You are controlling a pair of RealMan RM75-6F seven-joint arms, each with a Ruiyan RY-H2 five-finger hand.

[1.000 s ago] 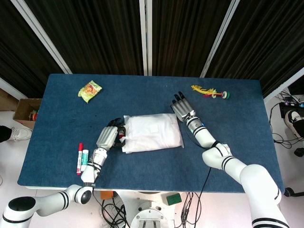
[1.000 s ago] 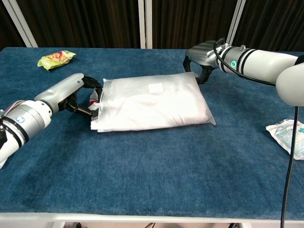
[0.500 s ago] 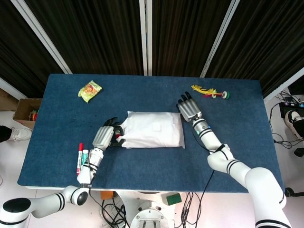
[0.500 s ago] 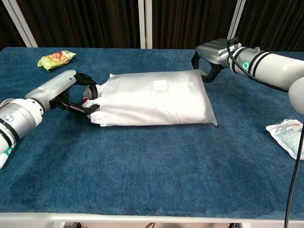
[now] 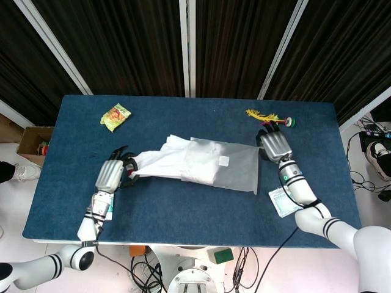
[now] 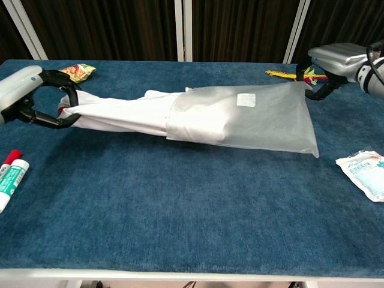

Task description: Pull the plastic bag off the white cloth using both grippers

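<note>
A white cloth [image 5: 162,162] [image 6: 126,111] lies stretched across the blue table, its left half drawn out of a clear plastic bag [image 5: 235,166] [image 6: 258,117]. My left hand [image 5: 111,175] [image 6: 27,96] grips the cloth's left end. Over at the right, my right hand [image 5: 275,145] [image 6: 336,63] holds the bag's far right corner. The cloth's right part is still inside the bag, showing through the film.
A green snack packet [image 5: 115,116] [image 6: 72,72] lies at the back left. Two markers [image 6: 9,177] lie near my left arm. A yellow-red feathered toy [image 5: 269,117] [image 6: 291,74] sits behind my right hand. A small white sachet [image 5: 282,201] [image 6: 363,173] lies front right.
Both hands have moved apart, left going left and right going right. The cloth has slid partly out of the bag, and the bag has shifted right.
</note>
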